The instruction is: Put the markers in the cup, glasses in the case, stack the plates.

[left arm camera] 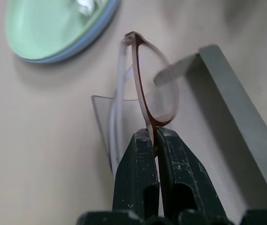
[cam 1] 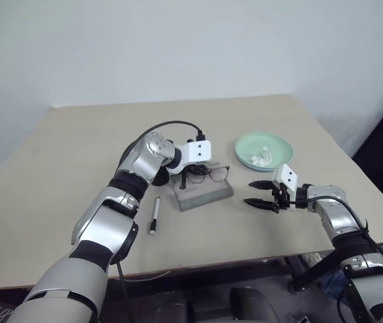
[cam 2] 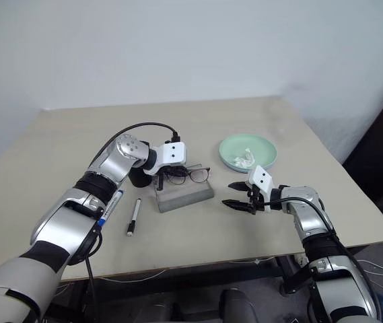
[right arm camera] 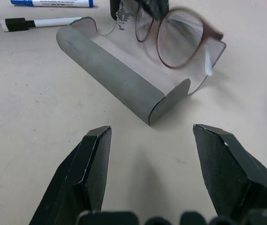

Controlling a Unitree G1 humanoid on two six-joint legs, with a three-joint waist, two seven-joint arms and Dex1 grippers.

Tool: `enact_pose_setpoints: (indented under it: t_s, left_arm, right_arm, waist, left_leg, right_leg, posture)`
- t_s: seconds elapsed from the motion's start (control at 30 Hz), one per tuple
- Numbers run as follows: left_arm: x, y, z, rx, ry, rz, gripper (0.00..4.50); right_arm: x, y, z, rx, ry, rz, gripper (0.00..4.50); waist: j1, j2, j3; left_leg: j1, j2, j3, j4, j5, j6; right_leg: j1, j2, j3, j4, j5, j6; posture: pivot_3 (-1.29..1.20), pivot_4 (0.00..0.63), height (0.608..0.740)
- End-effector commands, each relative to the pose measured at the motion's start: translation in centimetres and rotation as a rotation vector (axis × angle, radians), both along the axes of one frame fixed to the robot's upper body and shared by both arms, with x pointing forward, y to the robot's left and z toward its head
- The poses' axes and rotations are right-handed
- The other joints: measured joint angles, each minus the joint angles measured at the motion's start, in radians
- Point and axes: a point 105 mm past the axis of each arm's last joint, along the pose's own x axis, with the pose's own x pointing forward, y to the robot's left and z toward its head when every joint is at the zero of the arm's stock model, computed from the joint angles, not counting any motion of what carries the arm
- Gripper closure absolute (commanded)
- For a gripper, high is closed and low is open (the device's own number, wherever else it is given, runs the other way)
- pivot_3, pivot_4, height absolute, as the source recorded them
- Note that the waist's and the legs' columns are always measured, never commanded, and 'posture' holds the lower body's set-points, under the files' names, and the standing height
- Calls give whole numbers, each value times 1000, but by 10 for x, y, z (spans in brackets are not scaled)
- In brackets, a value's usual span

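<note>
My left gripper (cam 1: 185, 177) is shut on the rim of the glasses (cam 1: 213, 173), thin dark-framed with round lenses, and holds them upright just over the open grey case (cam 1: 204, 194); the pinch on the frame shows close up in the left wrist view (left arm camera: 152, 136). A white marker (cam 1: 155, 217) with a dark cap lies left of the case, and a blue-labelled marker (cam 2: 110, 204) lies beside my left forearm. The black cup (cam 2: 139, 179) stands behind that arm, mostly hidden. The mint green plate (cam 1: 272, 143) rests on the light blue one. My right gripper (cam 1: 258, 194) hovers open, right of the case.
A crumpled white scrap (cam 1: 262, 158) lies in the green plate. The table's front edge (cam 1: 211, 264) runs close below my arms. A black cable arcs over my left wrist (cam 1: 171, 124). Bare tabletop lies at the far left and back.
</note>
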Motion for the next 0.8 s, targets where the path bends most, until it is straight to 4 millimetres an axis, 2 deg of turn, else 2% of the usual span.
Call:
enact_pose_setpoints:
  t_s: [0.03, 0.2, 0.5, 0.67, 0.8]
  left_arm:
    - [-4, -4, -4, 27, -1, -30, 4472]
    - [-9, -6, -8, 35, 12, -46, 4472]
    - [-11, -9, 0, 32, -5, -63, 4472]
    - [-5, -12, 14, 12, -59, -48, 4472]
    - [-5, -20, 36, -50, -81, -59, 4472]
  right_arm:
    - [4, 0, 13, 11, -56, 3, 1481]
    - [3, 1, 12, 9, -55, 3, 1481]
    - [3, 2, 11, 11, -54, 6, 1481]
    - [3, 2, 11, 11, -53, 7, 1481]
    - [3, 1, 11, 9, -51, 6, 1481]
  waist:
    - [0, 0, 0]
    - [0, 0, 0]
    - [0, 0, 0]
    - [0, 0, 0]
    - [0, 0, 0]
  left_leg:
    - [0, 0, 0, 0, 0, 0]
    - [0, 0, 0, 0, 0, 0]
    - [0, 0, 0, 0, 0, 0]
    - [0, 0, 0, 0, 0, 0]
    - [0, 0, 0, 0, 0, 0]
  right_leg:
    - [0, 0, 0, 0, 0, 0]
    - [0, 0, 0, 0, 0, 0]
    - [0, 0, 0, 0, 0, 0]
    - [0, 0, 1, 0, 0, 0]
    - [0, 0, 1, 0, 0, 0]
  posture:
    - [0, 0, 733]
    - [0, 0, 733]
    - [0, 0, 733]
    - [0, 0, 733]
    - [0, 0, 733]
